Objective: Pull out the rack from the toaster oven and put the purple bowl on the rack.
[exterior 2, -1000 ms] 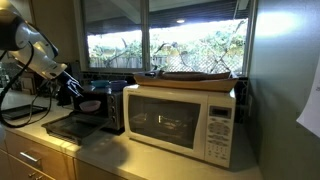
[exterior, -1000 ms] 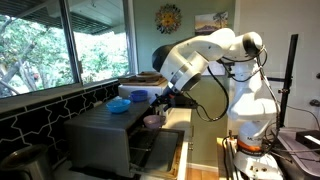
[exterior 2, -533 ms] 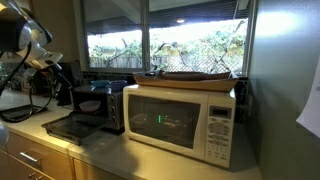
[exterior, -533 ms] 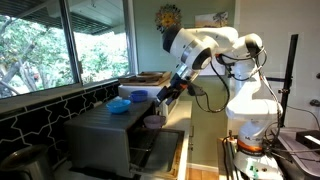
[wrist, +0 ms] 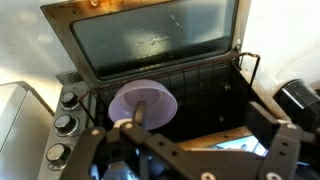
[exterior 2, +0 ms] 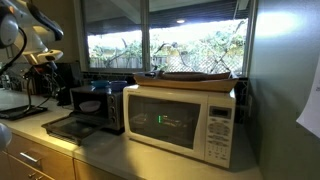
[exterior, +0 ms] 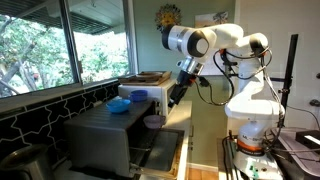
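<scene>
Pincer was open: jaws spread wide, nothing between them, both fingers framing the bottom of the wrist view. Purple bowl sat below and off to one side of the pincer, well apart from it and nearer one finger than the other. It rested on the rack, which stuck out of the toaster oven over the dropped door. The door glass lay on the far side of the purple bowl from the pincer. The wires under the bowl were dark, so I couldn't tell whether it sat fully flat, though it looked like it did. The knobs were down and off to one side of the pincer. In an exterior view the pincer hung above the oven's front, with the purple bowl below it and slightly toward the oven. A blue bowl sat farther off on the oven top. In an exterior view the arm was up high, above and to one side of the open toaster oven, with the microwave right beside the oven.
</scene>
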Action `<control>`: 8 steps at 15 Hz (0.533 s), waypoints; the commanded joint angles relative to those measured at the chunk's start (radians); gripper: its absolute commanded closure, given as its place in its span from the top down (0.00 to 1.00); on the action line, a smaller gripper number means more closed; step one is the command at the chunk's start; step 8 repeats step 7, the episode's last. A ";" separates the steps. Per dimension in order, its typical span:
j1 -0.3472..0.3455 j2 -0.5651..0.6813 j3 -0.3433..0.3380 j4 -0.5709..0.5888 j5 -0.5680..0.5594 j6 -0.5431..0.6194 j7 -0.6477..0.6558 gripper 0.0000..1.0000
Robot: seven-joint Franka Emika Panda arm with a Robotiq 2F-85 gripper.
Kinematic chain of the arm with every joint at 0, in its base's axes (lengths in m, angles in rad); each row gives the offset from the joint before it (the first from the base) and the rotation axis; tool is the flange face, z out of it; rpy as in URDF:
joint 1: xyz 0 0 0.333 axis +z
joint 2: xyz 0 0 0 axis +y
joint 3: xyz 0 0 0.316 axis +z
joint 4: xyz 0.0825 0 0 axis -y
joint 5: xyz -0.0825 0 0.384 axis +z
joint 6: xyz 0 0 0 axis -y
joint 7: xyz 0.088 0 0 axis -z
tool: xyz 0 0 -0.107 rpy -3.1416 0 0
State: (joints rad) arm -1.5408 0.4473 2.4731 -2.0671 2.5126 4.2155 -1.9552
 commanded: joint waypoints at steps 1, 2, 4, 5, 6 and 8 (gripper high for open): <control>-0.015 -0.004 0.003 -0.003 -0.004 0.000 -0.010 1.00; -0.032 -0.011 0.007 -0.003 -0.004 0.000 -0.019 1.00; -0.049 -0.020 0.015 -0.003 -0.004 0.000 -0.028 1.00; -0.052 -0.024 0.018 -0.003 -0.004 0.000 -0.029 1.00; -0.052 -0.027 0.019 -0.003 -0.004 0.000 -0.029 1.00; -0.052 -0.029 0.021 -0.003 -0.004 0.000 -0.029 1.00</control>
